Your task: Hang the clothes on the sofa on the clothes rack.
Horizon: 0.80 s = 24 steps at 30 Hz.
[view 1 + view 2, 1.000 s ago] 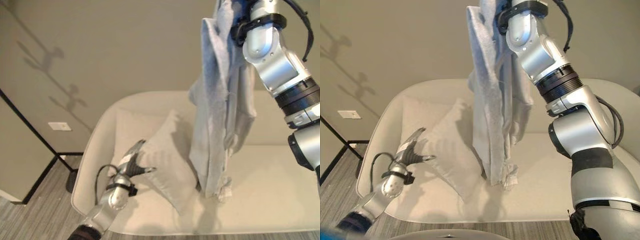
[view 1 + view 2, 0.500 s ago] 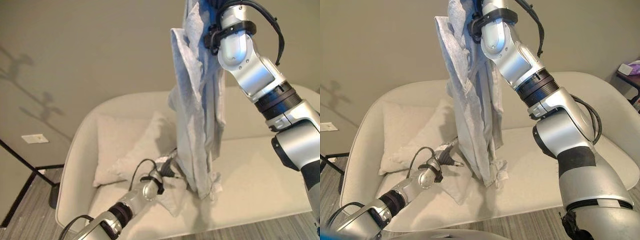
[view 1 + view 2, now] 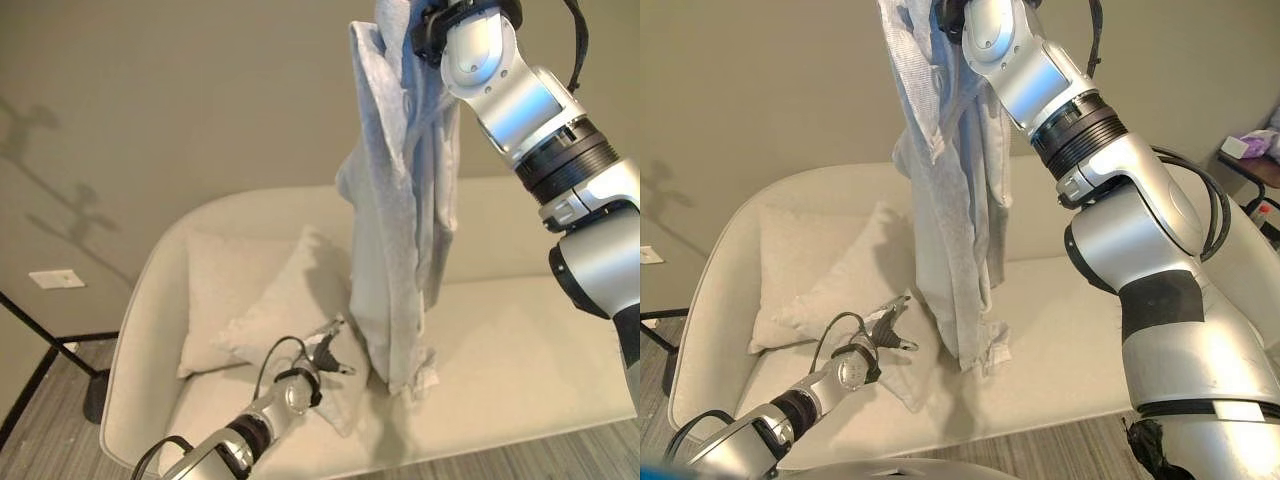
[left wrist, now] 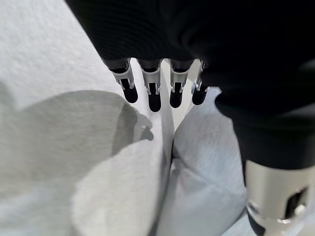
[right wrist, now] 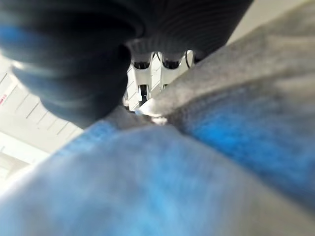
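Hanging from the raised right arm, the garment (image 3: 400, 210) drops in long pale grey folds in front of the sofa's (image 3: 520, 340) backrest, its lower end bunched and touching the seat just beside the front pillow (image 3: 290, 310). The arm reaches up past the top edge of the eye views, so the right hand (image 5: 157, 64) is seen from its own wrist camera: silver fingers sit against the cloth, which fills most of that view, but whether they are curled round it cannot be told.

The left hand (image 3: 330, 355) is low over the sofa, moving by the near corner of the front pillow and close to the garment's bottom end. In the left wrist view its fingers (image 4: 153, 91) are straight in a row, tips toward white fabric, holding nothing.

Two cream pillows lean on the left part of the sofa, the front one tilted on a corner against the rear pillow (image 3: 225, 290). At the far left, a black pole (image 3: 45, 345) slants down to a dark round base (image 3: 96, 396) on the striped floor (image 3: 50, 440). A white wall plate (image 3: 56, 278) sits on the wall behind.
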Available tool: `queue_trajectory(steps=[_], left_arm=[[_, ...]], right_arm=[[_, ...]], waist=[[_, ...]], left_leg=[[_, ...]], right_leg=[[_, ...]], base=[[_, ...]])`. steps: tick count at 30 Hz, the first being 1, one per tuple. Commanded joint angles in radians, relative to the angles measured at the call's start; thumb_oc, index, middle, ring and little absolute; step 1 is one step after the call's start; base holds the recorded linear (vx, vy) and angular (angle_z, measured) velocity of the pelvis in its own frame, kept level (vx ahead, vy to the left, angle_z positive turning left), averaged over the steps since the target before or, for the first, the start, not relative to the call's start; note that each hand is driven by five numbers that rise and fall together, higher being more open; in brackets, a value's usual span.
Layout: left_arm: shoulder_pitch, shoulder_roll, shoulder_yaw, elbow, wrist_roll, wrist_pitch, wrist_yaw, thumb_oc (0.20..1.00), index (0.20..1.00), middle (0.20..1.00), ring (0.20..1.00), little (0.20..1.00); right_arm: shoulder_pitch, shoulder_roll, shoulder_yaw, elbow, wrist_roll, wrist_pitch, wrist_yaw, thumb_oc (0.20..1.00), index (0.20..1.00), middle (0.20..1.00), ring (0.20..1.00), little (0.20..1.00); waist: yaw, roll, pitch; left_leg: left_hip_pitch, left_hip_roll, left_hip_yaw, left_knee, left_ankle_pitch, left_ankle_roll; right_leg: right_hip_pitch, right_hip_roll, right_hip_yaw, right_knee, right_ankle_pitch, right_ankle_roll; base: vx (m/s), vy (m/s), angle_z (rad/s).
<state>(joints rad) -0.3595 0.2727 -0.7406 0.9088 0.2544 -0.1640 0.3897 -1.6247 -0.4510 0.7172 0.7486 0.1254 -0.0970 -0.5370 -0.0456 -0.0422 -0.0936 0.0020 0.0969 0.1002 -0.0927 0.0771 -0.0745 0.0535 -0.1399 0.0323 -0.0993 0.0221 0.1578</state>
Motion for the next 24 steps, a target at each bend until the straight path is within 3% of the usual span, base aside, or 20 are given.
queue_trajectory(steps=[1,11,18,19,20,21,22,24], left_arm=[[-0.114,-0.027,0.032,0.080,-0.104,-0.027,0.041,1.000,1.000,1.000,1.000,1.000],[-0.196,-0.091,0.034,0.151,-0.180,-0.018,0.069,1.000,1.000,1.000,1.000,1.000],[-0.192,-0.115,0.036,0.168,-0.210,-0.014,0.051,1.000,1.000,1.000,1.000,1.000],[-0.188,-0.117,0.037,0.169,-0.211,-0.013,0.048,0.263,0.263,0.263,0.263,0.263],[-0.184,-0.120,0.042,0.170,-0.218,-0.014,0.046,0.200,0.200,0.200,0.200,0.200],[-0.186,-0.123,0.051,0.172,-0.233,-0.013,0.044,0.200,0.200,0.200,0.200,0.200],[-0.184,-0.124,0.055,0.174,-0.237,-0.013,0.043,0.200,0.200,0.200,0.200,0.200],[-0.179,-0.122,0.057,0.173,-0.238,-0.013,0.043,0.200,0.200,0.200,0.200,0.200]], right_arm=[[-0.239,-0.010,0.033,0.068,0.080,-0.056,-0.019,0.200,0.200,0.200,0.200,0.200],[-0.239,-0.028,0.036,0.004,0.211,-0.105,-0.010,0.200,0.200,0.200,0.200,0.200],[-0.210,-0.044,0.048,-0.055,0.219,-0.097,0.014,0.200,0.200,0.200,0.200,0.200],[-0.202,-0.043,0.046,-0.055,0.223,-0.097,0.018,0.200,0.200,0.200,0.200,0.200],[-0.187,-0.041,0.043,-0.050,0.228,-0.099,0.021,0.200,0.200,0.200,0.200,0.200],[-0.164,-0.038,0.042,-0.051,0.237,-0.099,0.031,0.200,0.200,0.200,0.200,0.200],[-0.151,-0.040,0.043,-0.063,0.240,-0.100,0.037,0.322,0.322,0.322,0.322,0.322],[-0.144,-0.043,0.041,-0.075,0.243,-0.099,0.038,0.479,0.479,0.479,0.479,0.479]], waist=[[-0.016,-0.071,-0.036],[-0.060,-0.070,-0.047],[-0.077,-0.064,-0.043],[-0.077,-0.063,-0.044],[-0.076,-0.062,-0.042],[-0.076,-0.060,-0.040],[-0.077,-0.059,-0.038],[-0.076,-0.057,-0.036]], left_leg=[[-0.019,0.061,-0.016,0.005,-0.036,-0.039],[-0.015,0.075,0.005,0.005,-0.035,-0.047],[-0.014,0.081,0.019,0.005,-0.028,-0.046],[-0.013,0.081,0.020,0.005,-0.029,-0.046],[-0.013,0.082,0.022,0.005,-0.029,-0.045],[-0.013,0.082,0.022,0.005,-0.027,-0.045],[-0.013,0.083,0.023,0.005,-0.026,-0.045],[-0.014,0.082,0.024,0.005,-0.025,-0.045]], right_leg=[[0.009,-0.029,-0.029,0.015,0.010,-0.032],[-0.004,-0.017,-0.004,0.017,0.014,-0.034],[-0.016,-0.014,0.010,0.023,0.021,-0.035],[-0.016,-0.014,0.012,0.023,0.021,-0.035],[-0.017,-0.013,0.013,0.023,0.021,-0.035],[-0.018,-0.012,0.015,0.024,0.021,-0.036],[-0.019,-0.013,0.016,0.024,0.022,-0.035],[-0.021,-0.013,0.017,0.024,0.023,-0.035]], base=[[0.00,0.000,0.00],[-0.01,-0.019,-0.08],[-0.01,-0.005,-0.03],[0.00,0.001,-0.03],[-0.01,-0.002,-0.05],[-0.01,-0.008,-0.06],[-0.01,-0.008,-0.08],[-0.01,-0.005,-0.09]])
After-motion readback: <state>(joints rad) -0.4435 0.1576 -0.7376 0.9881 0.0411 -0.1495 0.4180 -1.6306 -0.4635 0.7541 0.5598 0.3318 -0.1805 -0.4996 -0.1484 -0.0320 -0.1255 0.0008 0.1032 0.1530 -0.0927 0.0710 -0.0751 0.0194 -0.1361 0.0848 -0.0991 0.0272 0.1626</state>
